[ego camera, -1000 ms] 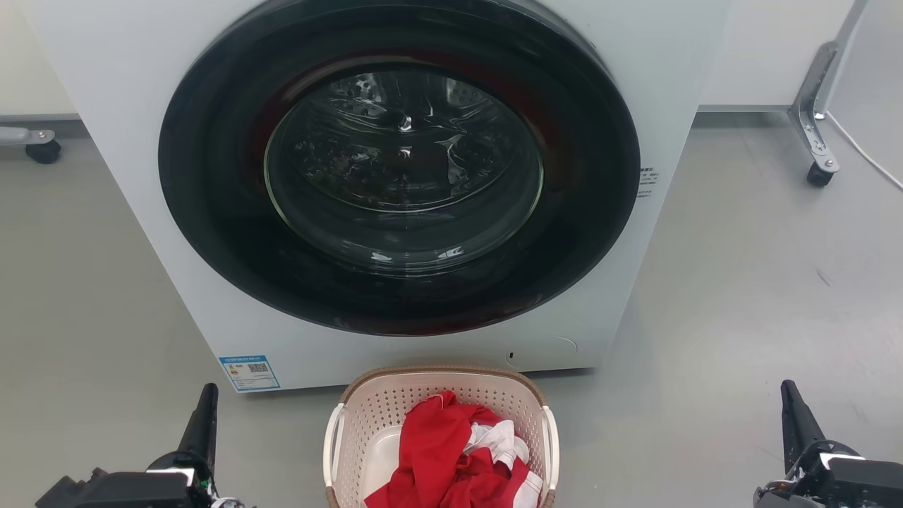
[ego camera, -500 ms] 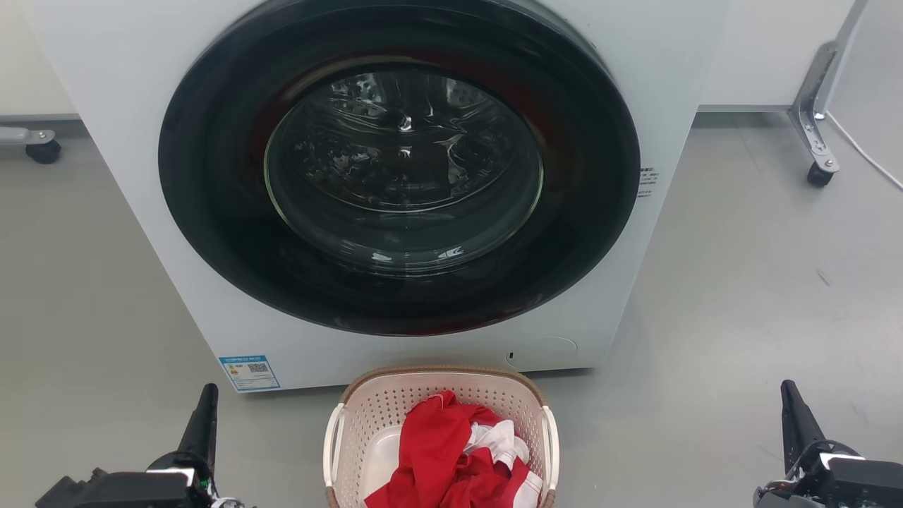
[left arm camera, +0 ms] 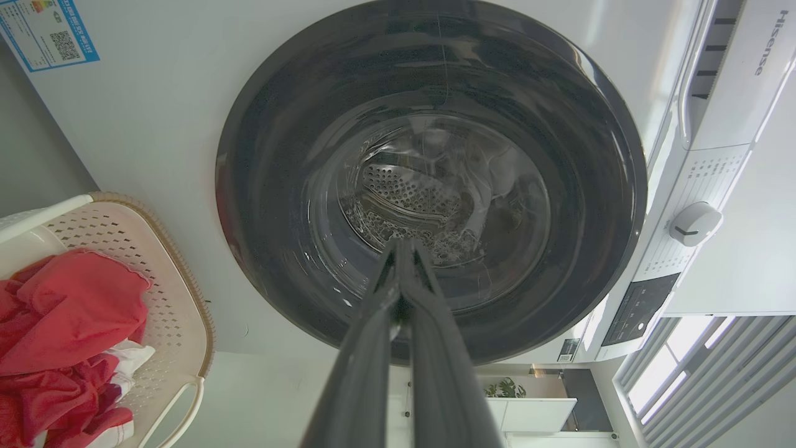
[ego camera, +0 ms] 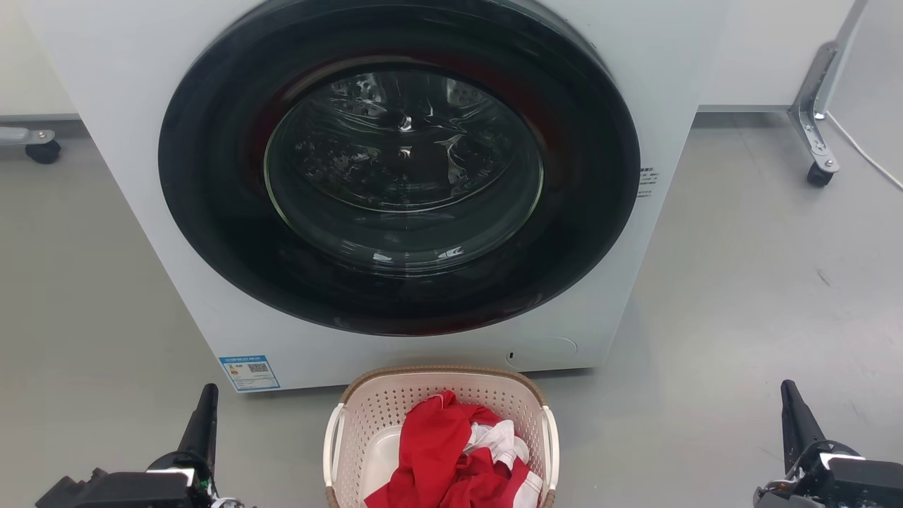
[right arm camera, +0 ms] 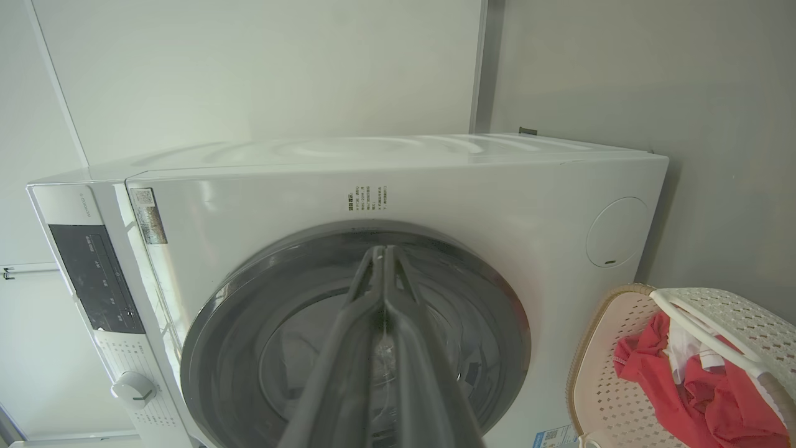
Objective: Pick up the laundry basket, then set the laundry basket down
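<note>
The front-loading washing machine (ego camera: 402,176) takes up most of the upper head view, its round door closed. The left wrist view adds its white control dial (left arm camera: 694,224) at the right edge. The grey floor (ego camera: 741,296) spreads to either side. The laundry basket (ego camera: 384,406) sits at bottom centre, just in front of the washer, holding red and white clothes (ego camera: 437,451). The left gripper (left arm camera: 403,246) and right gripper (right arm camera: 381,250) each have their fingers pressed together, empty and well apart from the basket. A castered metal leg (ego camera: 815,120) stands at upper right.
</note>
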Motion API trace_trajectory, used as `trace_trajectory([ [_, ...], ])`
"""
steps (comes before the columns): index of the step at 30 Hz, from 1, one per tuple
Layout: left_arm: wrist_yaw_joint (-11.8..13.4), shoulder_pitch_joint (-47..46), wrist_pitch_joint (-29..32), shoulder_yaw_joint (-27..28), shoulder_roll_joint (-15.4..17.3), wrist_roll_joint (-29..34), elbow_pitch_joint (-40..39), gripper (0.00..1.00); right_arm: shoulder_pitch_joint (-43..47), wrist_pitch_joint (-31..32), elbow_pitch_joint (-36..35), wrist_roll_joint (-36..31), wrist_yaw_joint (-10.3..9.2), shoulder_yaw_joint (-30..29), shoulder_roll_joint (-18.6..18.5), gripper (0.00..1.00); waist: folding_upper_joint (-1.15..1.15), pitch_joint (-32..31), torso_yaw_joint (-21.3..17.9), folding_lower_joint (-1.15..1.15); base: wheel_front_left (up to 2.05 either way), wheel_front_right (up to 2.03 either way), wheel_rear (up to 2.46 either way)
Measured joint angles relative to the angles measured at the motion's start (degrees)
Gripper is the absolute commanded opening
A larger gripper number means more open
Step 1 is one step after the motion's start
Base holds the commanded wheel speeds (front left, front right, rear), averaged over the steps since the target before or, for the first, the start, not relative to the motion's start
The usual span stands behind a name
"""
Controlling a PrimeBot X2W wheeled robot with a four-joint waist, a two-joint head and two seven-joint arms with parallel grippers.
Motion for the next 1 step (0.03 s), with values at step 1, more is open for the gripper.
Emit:
trace_trajectory([
  [1, 0.0, 0.0, 0.0, 0.0, 0.0, 0.0, 0.0, 0.00, 0.0, 0.0, 0.0, 0.0, 0.00, 0.0, 0.0, 0.00, 0.00, 0.0, 0.0, 0.00, 0.00, 0.00, 0.00],
])
